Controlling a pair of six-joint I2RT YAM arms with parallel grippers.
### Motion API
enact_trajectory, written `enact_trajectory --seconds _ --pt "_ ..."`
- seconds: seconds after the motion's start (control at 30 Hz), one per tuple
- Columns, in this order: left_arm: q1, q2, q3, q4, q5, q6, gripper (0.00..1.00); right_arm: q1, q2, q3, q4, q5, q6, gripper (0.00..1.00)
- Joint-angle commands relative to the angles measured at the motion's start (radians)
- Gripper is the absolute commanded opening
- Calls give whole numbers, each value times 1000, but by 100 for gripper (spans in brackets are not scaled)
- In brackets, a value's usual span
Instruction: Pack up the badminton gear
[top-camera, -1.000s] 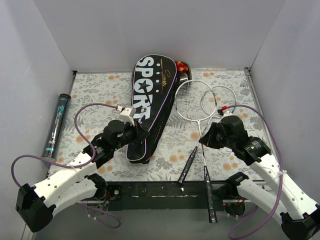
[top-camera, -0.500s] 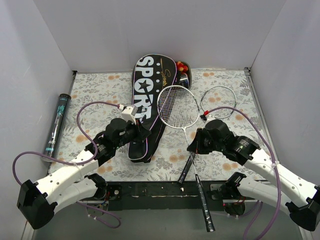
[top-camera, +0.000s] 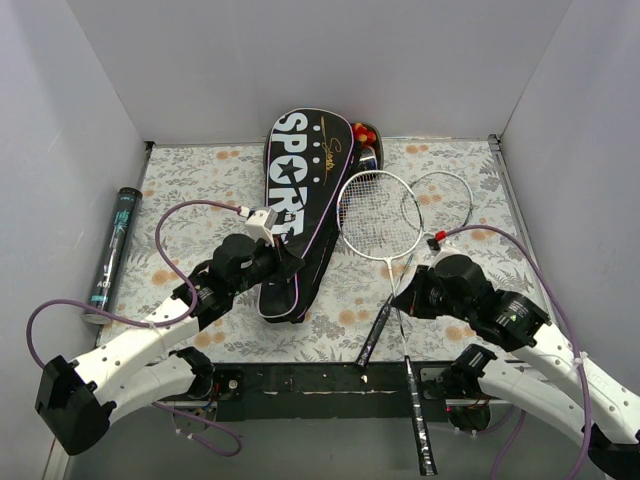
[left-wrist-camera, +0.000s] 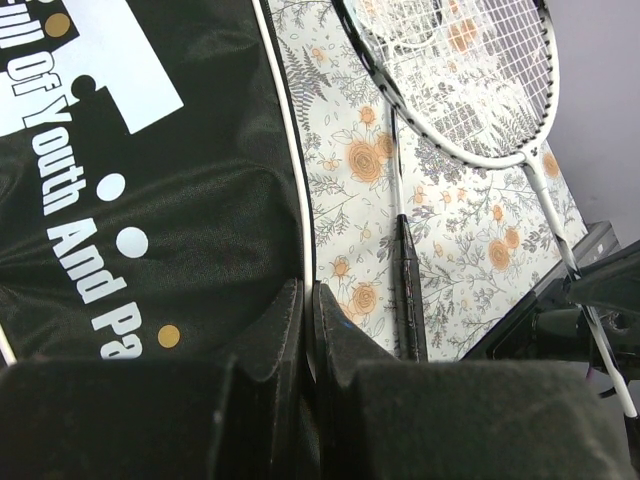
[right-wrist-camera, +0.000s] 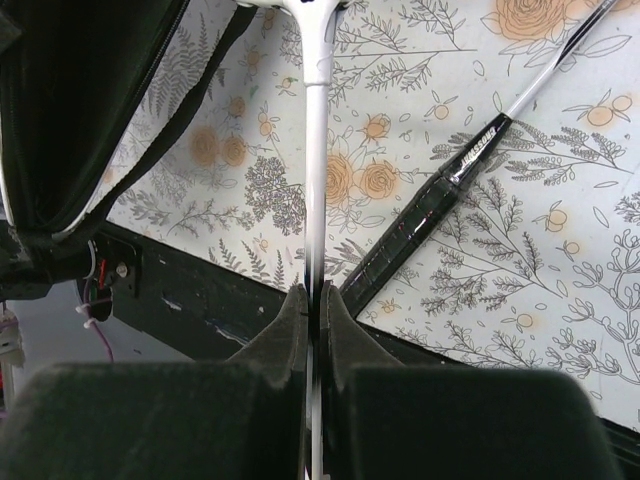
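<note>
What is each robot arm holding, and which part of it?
Right end effector pinches one racket by its thin white shaft. Left end effector pinches the black cover by its edge.

White-shelled arms (top-camera: 130, 352), black joints (top-camera: 232, 262), looping purple cables (top-camera: 190, 210); left hand (top-camera: 288, 265) and right hand (top-camera: 401, 297) black.

The racket cover (top-camera: 305, 210) is matt black woven cloth, softly creased, with flat white printed lettering and smooth pale piping along its edge. The white-shafted racket (right-wrist-camera: 316, 150) has a glossy shaft (painted metal, by its look) and fine pale strings. The second racket (right-wrist-camera: 430, 215) has a black wrapped grip with a slight sheen and a slim shaft that catches the light. The table covering (top-camera: 190, 200) is a smooth, matt floral print. The shuttlecock tube (top-camera: 112, 248) looks smooth and dark.
</note>
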Motion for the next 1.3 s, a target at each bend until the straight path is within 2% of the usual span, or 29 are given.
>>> enact_trajectory --seconds 0.0,0.3,0.6,0.87,1.27 --pt "-8 2 50 42 3 -7 0 5 -27 -29 -11 13 19 1" --pt "-12 6 72 44 10 -13 0 5 -10 -86 51 -13 27 1" --pt "-14 17 60 49 10 -9 0 16 88 -60 157 -46 21 1" --pt "-23 31 17 82 23 -21 0 78 261 -20 291 -49 30 1" --pt "-58 -57 -114 99 39 -89 0 91 625 193 476 8 -58 1"
